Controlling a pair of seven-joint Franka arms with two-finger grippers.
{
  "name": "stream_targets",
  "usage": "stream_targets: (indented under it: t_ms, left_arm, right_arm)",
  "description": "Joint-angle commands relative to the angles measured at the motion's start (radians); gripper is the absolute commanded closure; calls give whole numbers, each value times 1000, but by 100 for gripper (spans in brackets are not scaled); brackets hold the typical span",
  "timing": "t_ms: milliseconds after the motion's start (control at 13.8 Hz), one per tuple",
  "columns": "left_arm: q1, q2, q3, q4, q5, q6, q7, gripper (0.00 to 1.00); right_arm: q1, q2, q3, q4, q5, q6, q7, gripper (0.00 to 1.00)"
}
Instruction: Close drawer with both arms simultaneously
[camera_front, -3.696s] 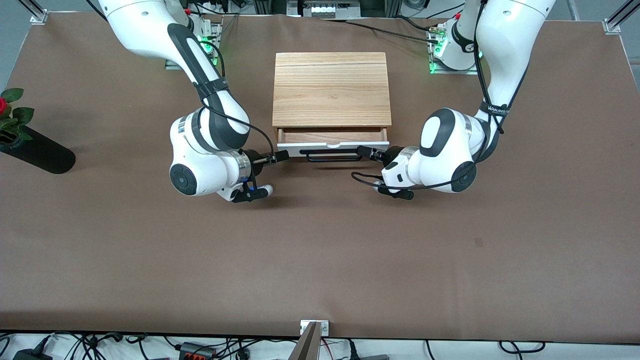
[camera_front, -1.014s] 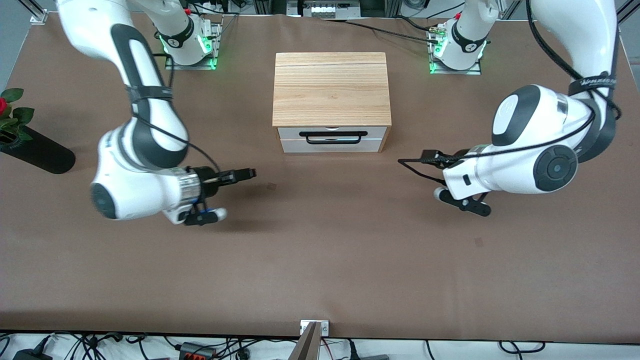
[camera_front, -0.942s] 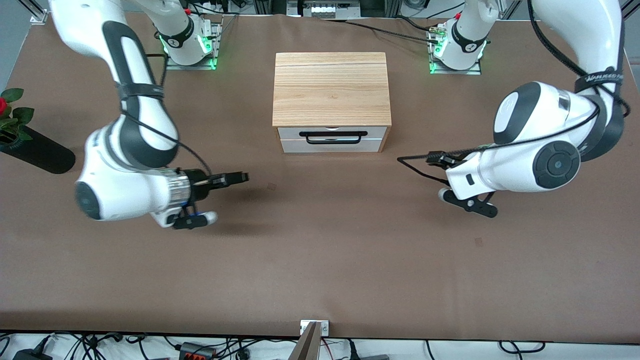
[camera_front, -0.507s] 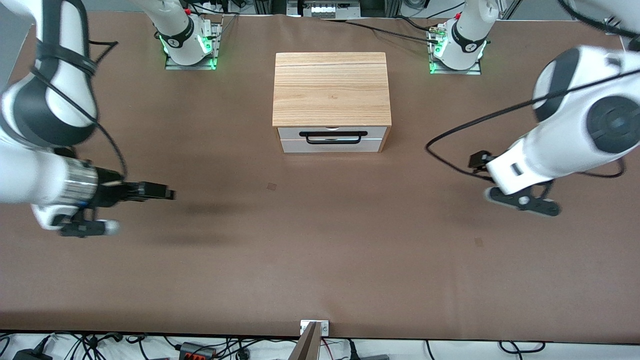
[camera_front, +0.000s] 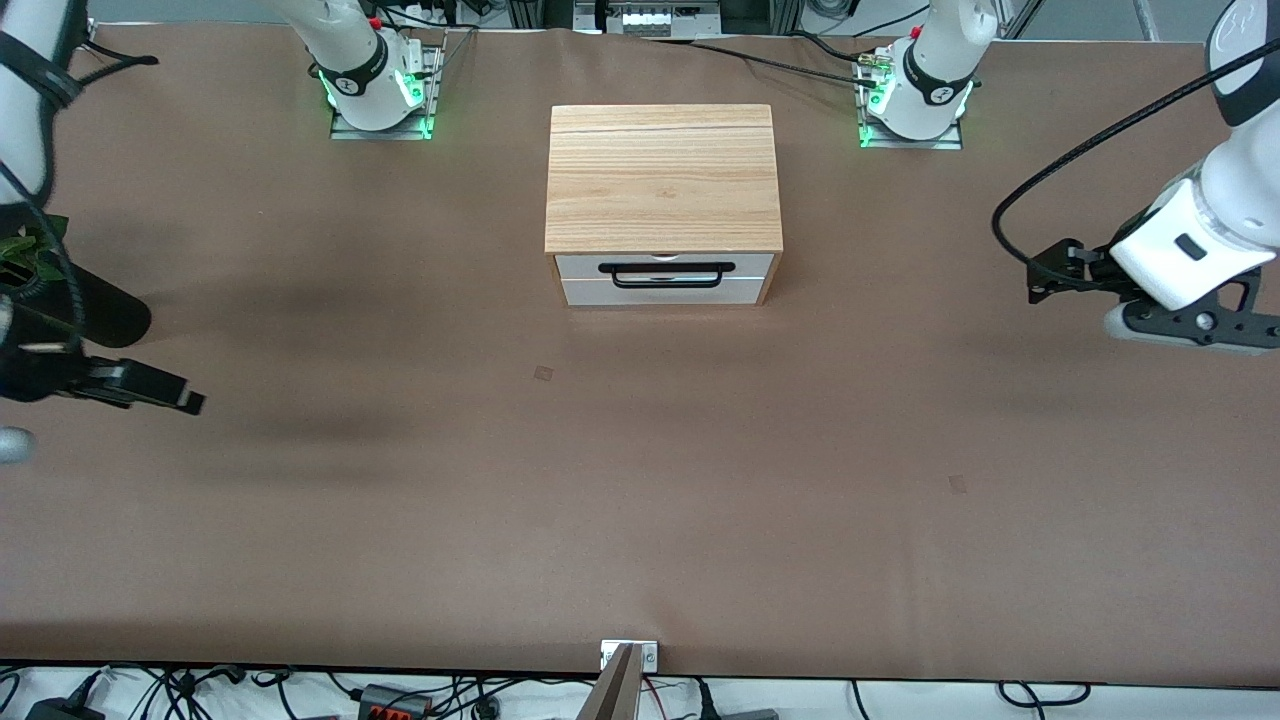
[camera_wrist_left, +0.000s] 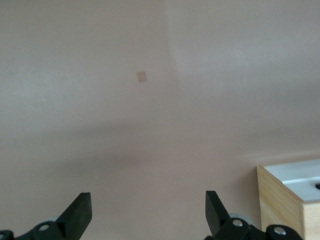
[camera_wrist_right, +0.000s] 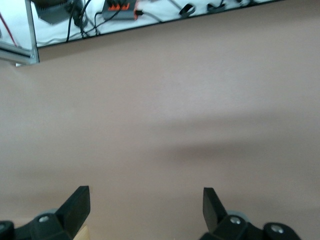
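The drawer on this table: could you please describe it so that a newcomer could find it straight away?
Look at the brown table and find the light wooden box midway between the two arm bases. The drawer is the white panel on the box's face toward the front camera, pushed in flush. Its black bar handle sets it apart.

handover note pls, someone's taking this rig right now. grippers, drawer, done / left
Left gripper: open, holding nothing, up over bare table toward the left arm's end.
Right gripper: open, holding nothing, over bare table toward the right arm's end, near the black vase.
Drawer: shut flush in the wooden box, handle free, nothing touching it.
Done: drawer closed, both arms clear of the box.
Left: nothing on the drawer; at most park the arms.
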Motion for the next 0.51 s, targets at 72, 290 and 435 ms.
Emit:
stream_targets:
  t_ms: [72,290,435]
  left_arm:
    - [25,-174,0,-234,-16,87,69,0]
    - [89,-188,-31,-234,-15,41,83,0]
    - [90,-176,-36,-211,-4,35,75,0]
  right_arm:
    - [15,-19,-24,-7,-25,8,5,0]
    - [7,-159,-3,-164,-105,42,-8,0]
    - [-32,-276,150,-292,-337,45,-8,0]
